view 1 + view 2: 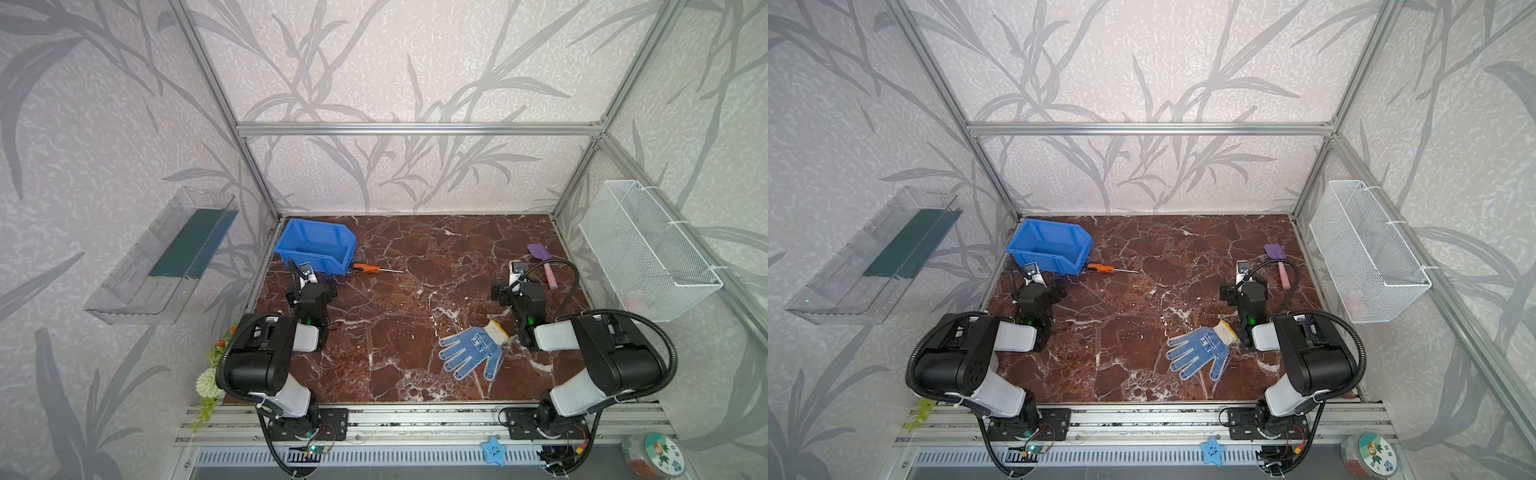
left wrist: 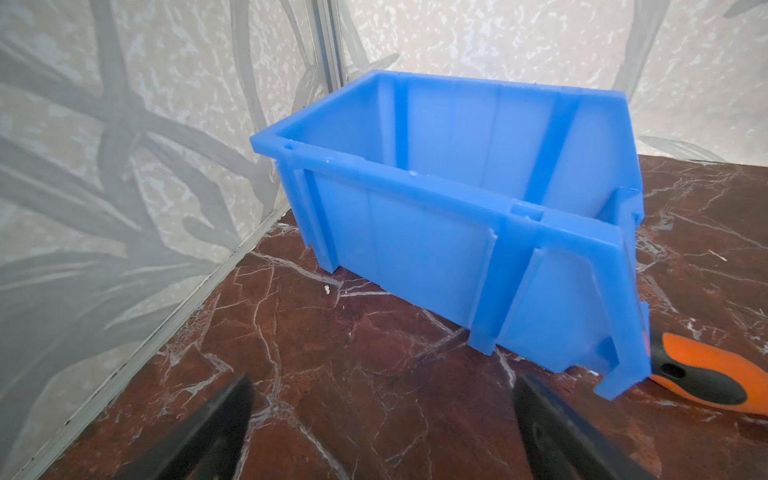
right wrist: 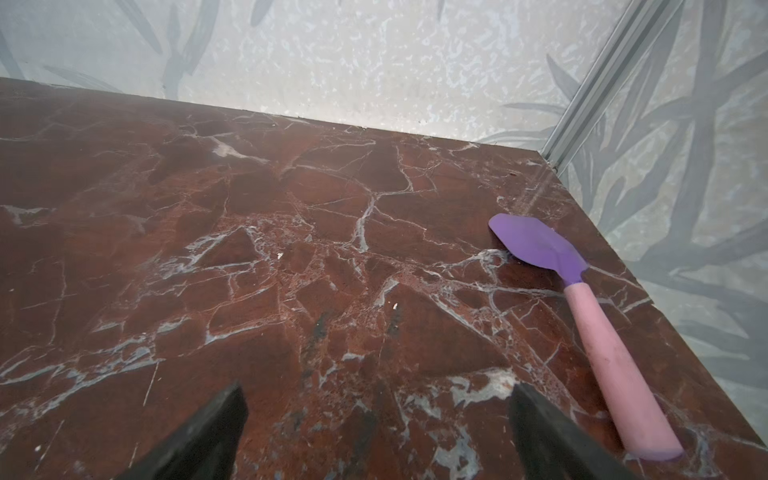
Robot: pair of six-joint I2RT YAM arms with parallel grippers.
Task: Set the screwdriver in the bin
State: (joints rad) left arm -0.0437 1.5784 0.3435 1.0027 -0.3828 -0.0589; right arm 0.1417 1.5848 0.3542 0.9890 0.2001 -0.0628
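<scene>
Clear plastic tray is mounted on the left wall. Blue bin is set at the far-left corner of the marble tabletop. Left gripper is held near the bin, jaws spread wide, nothing grasped. Screwdriver is laid flat just beside the bin's right end, outside it, shaft pointed right. Blue dotted glove is laid near the right arm. Right gripper is spread wide too, empty, near the purple-and-pink spatula. White mesh basket is hung on the right wall.

Screwdriver on table, just right of bin.

Screwdriver partly behind bin corner
</scene>
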